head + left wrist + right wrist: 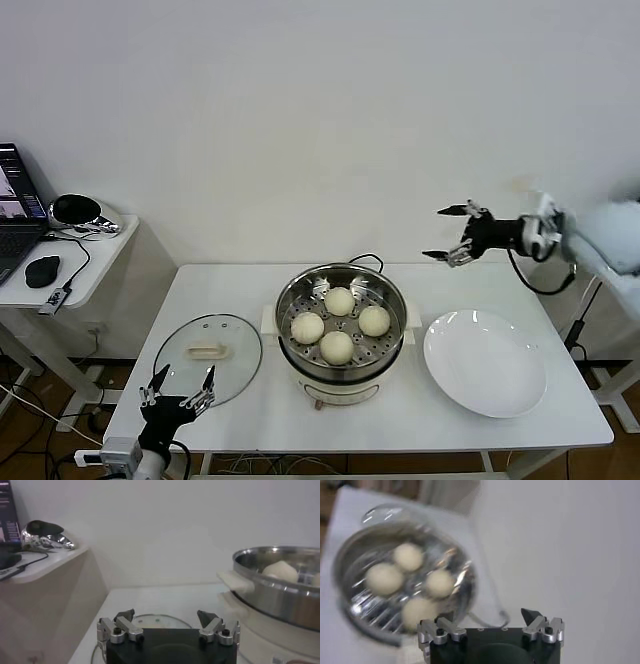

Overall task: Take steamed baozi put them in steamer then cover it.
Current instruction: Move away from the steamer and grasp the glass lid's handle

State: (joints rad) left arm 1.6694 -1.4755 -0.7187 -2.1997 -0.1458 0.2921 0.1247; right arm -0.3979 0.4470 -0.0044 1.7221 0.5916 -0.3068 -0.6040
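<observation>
All four baozi (339, 322) sit in the steamer (341, 292); the cover (208, 357) lies on the table, left. Left gripper (180, 389) near it and raised right gripper (452, 233) gape wide, empty. Covering remains.

Head overhead; wrists oblique — share steamer (341, 300) (close).

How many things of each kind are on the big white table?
Smooth round cream-white buns: 4, all in the steamer
Shiny round stainless-steel steamer basket on a white pot base: 1
Round clear glass lid with a cream handle: 1
Flat round white plate: 1
Total: 7
</observation>
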